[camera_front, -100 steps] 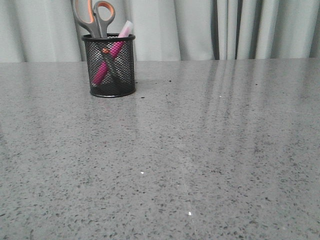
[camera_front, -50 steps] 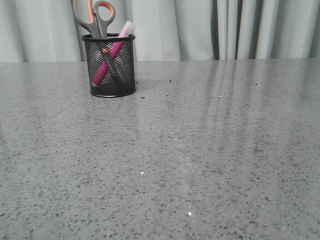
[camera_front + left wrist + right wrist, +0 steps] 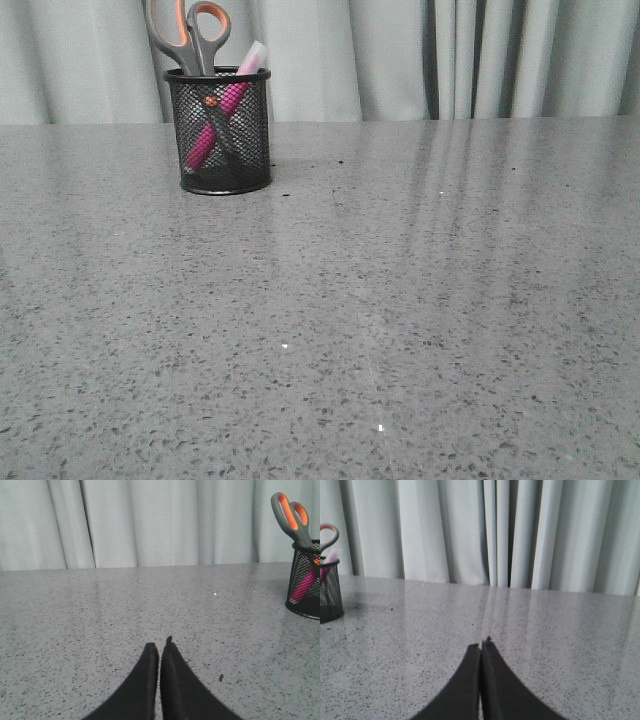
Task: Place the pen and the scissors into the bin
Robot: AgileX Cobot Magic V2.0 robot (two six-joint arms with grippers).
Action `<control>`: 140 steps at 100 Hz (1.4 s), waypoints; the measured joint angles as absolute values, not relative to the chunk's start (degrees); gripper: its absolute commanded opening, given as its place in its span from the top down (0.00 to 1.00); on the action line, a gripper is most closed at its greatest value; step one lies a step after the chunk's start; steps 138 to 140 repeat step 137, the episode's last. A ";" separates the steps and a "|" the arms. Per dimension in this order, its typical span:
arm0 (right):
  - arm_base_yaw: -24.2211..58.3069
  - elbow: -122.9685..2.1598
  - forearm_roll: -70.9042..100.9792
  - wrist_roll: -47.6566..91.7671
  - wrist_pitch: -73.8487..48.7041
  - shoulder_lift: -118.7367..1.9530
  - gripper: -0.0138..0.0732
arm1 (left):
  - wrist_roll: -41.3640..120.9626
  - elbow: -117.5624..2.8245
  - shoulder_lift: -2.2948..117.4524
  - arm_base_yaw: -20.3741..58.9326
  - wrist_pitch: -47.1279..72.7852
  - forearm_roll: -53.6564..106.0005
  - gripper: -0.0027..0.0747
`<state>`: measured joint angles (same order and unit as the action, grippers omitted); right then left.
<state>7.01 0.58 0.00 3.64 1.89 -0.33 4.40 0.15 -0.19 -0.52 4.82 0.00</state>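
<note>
The black mesh bin point(image 3: 222, 135) stands upright at the far left of the grey table. The pink pen point(image 3: 225, 108) leans inside it, whitish cap above the rim. The scissors point(image 3: 190, 35) stand in it, blades down, grey-and-orange handles sticking out. The bin also shows in the left wrist view point(image 3: 305, 582), with the scissors point(image 3: 288, 515) and pen point(image 3: 303, 587), and in the right wrist view point(image 3: 330, 592). My left gripper point(image 3: 159, 647) is shut and empty, low over bare table. My right gripper point(image 3: 481, 646) is shut and empty too. Neither arm shows in the front view.
The speckled grey table point(image 3: 400, 300) runs back to pale curtains point(image 3: 450, 55) along its far edge. A small dark speck point(image 3: 220, 678) lies on the table near my left gripper.
</note>
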 measured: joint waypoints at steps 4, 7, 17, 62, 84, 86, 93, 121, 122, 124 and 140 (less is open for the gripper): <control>6.96 0.58 0.00 3.64 0.00 0.22 0.92 | 4.40 0.15 -0.19 -0.52 4.82 0.00 0.99; 6.96 0.58 0.00 3.64 -1.69 0.34 0.92 | 4.40 0.15 -0.19 -0.52 4.82 0.00 0.99; 6.96 0.58 -0.73 3.64 -6.28 0.53 0.92 | 4.40 0.15 -0.19 -0.52 4.91 0.00 0.99; 1.54 0.58 -1.46 3.77 -7.15 0.62 0.92 | 4.40 0.15 -0.19 -0.52 4.91 0.00 0.99; 1.54 0.58 -1.46 3.77 -7.02 0.62 0.92 | 4.40 0.15 -0.19 -0.52 4.91 0.00 0.99; 1.54 0.58 -1.46 3.77 -7.02 0.62 0.92 | 4.40 0.15 -0.19 -0.52 4.91 0.00 0.99; 1.54 0.58 -1.46 3.77 -7.02 0.62 0.92 | 4.40 0.15 -0.19 -0.52 4.91 0.00 0.99; 1.54 0.58 -1.46 3.77 -6.91 0.62 0.92 | 4.40 0.15 -0.19 -0.52 4.91 0.00 0.99; 1.54 0.58 -1.46 3.77 -6.91 0.62 0.92 | 4.40 0.15 -0.19 -0.52 4.91 0.00 0.99; 1.54 0.58 -1.46 3.77 -6.91 0.62 0.92 | 4.40 0.15 -0.19 -0.52 4.91 0.00 0.99; 1.54 0.58 -1.50 3.77 -6.91 0.62 0.92 | 4.40 0.15 -0.19 -0.52 4.91 0.00 0.99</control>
